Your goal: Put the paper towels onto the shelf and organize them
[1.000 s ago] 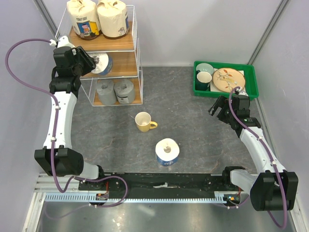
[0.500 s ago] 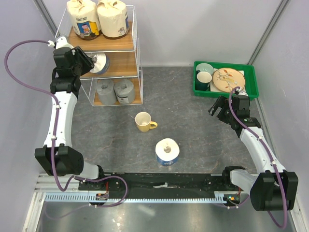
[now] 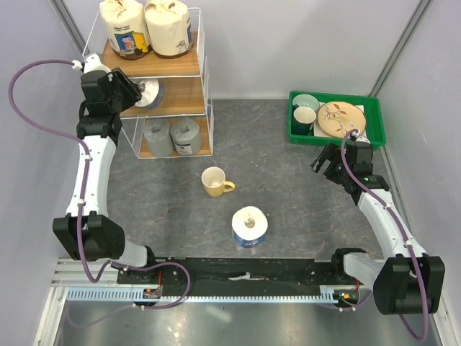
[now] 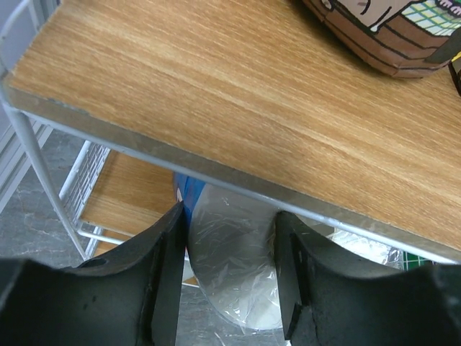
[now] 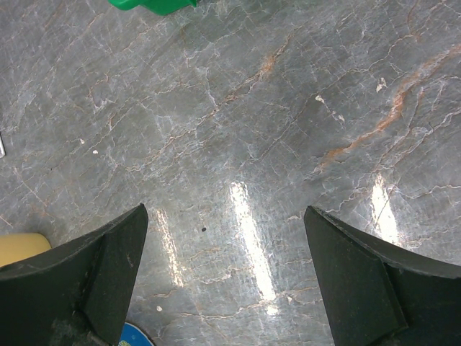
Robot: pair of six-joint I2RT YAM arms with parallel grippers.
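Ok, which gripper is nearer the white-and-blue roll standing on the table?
Right. The right gripper hovers above the table, beyond and to the right of the roll; the left gripper is much farther off, up at the shelf, at its middle tier.

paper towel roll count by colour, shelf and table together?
Cream rolls: 2
Grey rolls: 2
White-and-blue rolls: 2
Total: 6
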